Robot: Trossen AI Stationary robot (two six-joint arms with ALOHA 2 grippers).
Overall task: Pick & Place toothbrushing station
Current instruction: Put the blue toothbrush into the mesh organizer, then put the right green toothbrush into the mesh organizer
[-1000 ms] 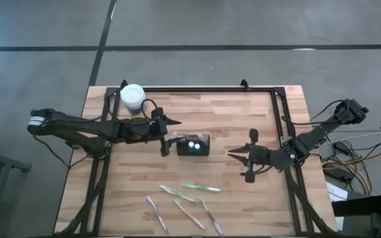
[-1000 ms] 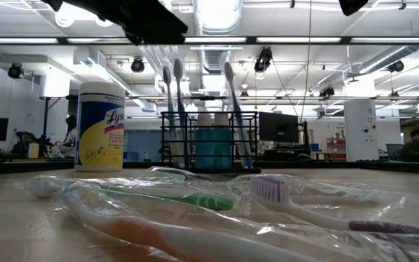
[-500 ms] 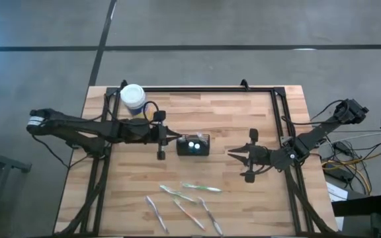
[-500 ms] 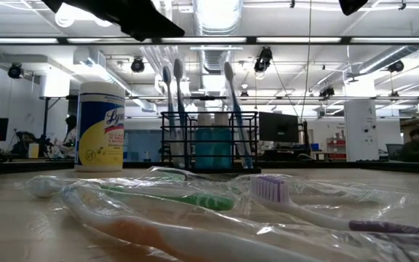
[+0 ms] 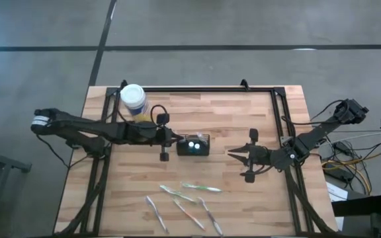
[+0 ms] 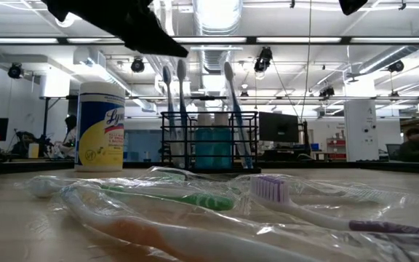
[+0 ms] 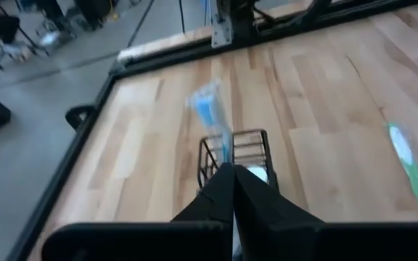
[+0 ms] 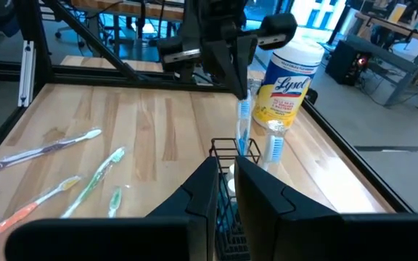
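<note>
From above, the black caddy (image 5: 194,145) stands mid-table (image 5: 243,119), the left end effector (image 5: 175,139) at its left edge, the right end effector (image 5: 233,154) apart on its other side. The left wrist view shows fingers closed in front of a blue toothbrush (image 7: 210,116) in the caddy. In the right wrist view, the right fingers are nearly closed, empty.

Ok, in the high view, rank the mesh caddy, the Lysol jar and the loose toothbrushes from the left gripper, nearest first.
From the left gripper:
1. Mesh caddy, directly at its tip, table centre.
2. Lysol jar, far-left corner.
3. Loose toothbrushes, near edge of the table.
</note>
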